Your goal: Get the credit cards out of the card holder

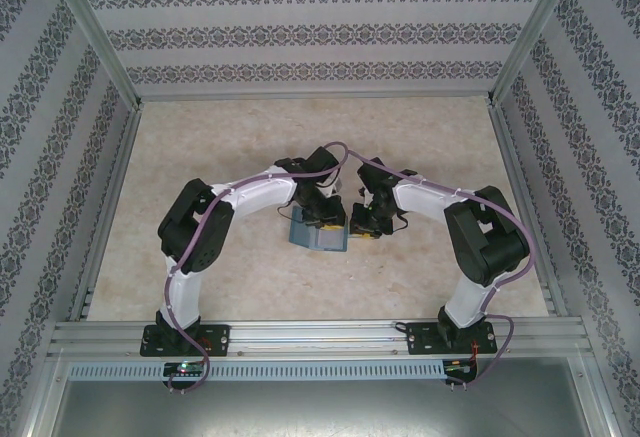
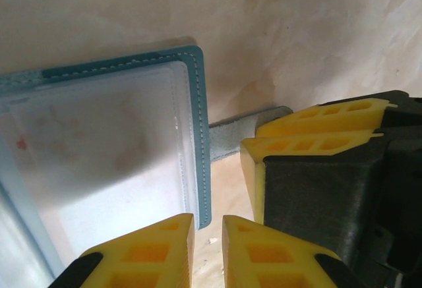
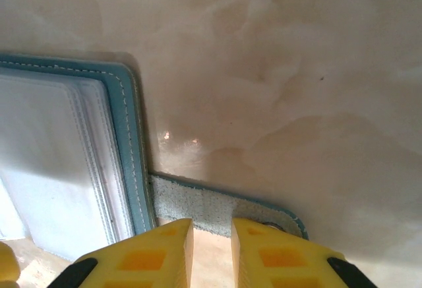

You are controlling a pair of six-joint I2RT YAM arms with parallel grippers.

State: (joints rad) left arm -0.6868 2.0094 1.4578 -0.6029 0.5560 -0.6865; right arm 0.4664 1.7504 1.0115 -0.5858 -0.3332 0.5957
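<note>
Top view: the teal card holder (image 1: 312, 239) lies open at the centre of the worktop (image 1: 230, 147). Both arms bend in over it, the left end effector (image 1: 322, 215) at its 1 to 2 o'clock and the right end effector (image 1: 365, 222) at its 3 o'clock, apparently so one can steady the holder while the other works it.

Left wrist view: the clear sleeve (image 2: 99, 149) faces up at 9 o'clock, too cloudy to tell whether credit cards sit behind it. The strap tab (image 2: 237, 133) runs toward 3 o'clock, up to the right fingers. The left jaws stand almost together at the holder's corner at 6 o'clock; whether they pinch it cannot be told.

Right wrist view: the strap tab crosses just beyond the nearly closed jaws at 6 o'clock, probably to pin it down; a grip cannot be confirmed.
</note>
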